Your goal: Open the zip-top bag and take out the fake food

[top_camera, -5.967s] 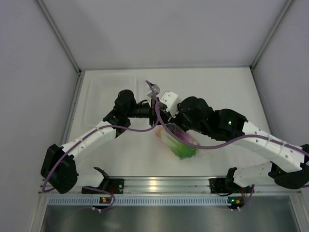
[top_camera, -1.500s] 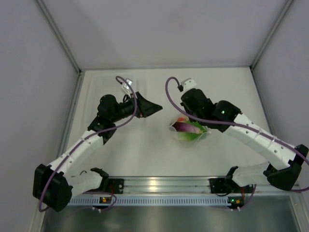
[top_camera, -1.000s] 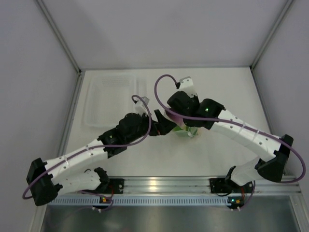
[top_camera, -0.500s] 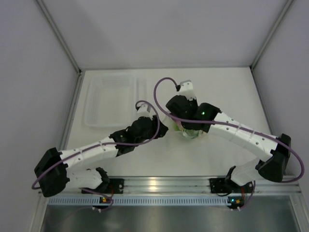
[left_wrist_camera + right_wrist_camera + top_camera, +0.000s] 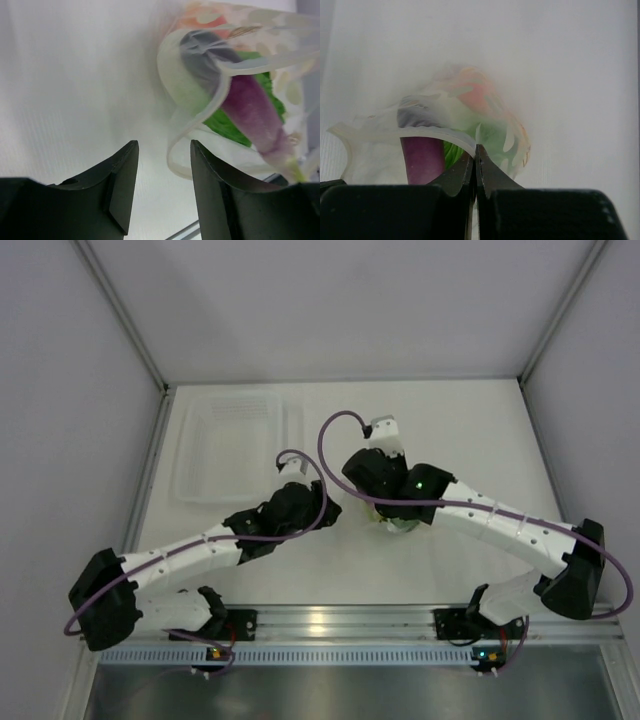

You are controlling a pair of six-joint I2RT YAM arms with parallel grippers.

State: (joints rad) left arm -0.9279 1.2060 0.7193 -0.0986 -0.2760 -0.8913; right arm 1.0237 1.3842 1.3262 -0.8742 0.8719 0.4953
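The zip-top bag (image 5: 200,95) is a clear, dotted pouch, and its mouth gapes toward my left wrist camera. Inside it lies the fake food: a purple eggplant (image 5: 250,110), green lettuce (image 5: 225,127) and an orange fruit (image 5: 205,20). My left gripper (image 5: 164,145) is open just in front of the bag's white rim, which curls by its right finger (image 5: 210,190). Nothing sits between the jaws. My right gripper (image 5: 476,147) is shut on the bag's rim (image 5: 445,132), with the eggplant (image 5: 422,157) beside it. From above, the bag (image 5: 398,525) is mostly hidden under the right arm.
A rigid clear tray (image 5: 230,440) stands at the back left of the white table (image 5: 470,430). Both arms meet over the table's middle, and their purple cables loop above them. An aluminium rail (image 5: 330,620) runs along the near edge.
My left gripper has opened from shut to about half and has drawn slightly nearer to the bag's mouth. The right gripper has kept hold of the rim.
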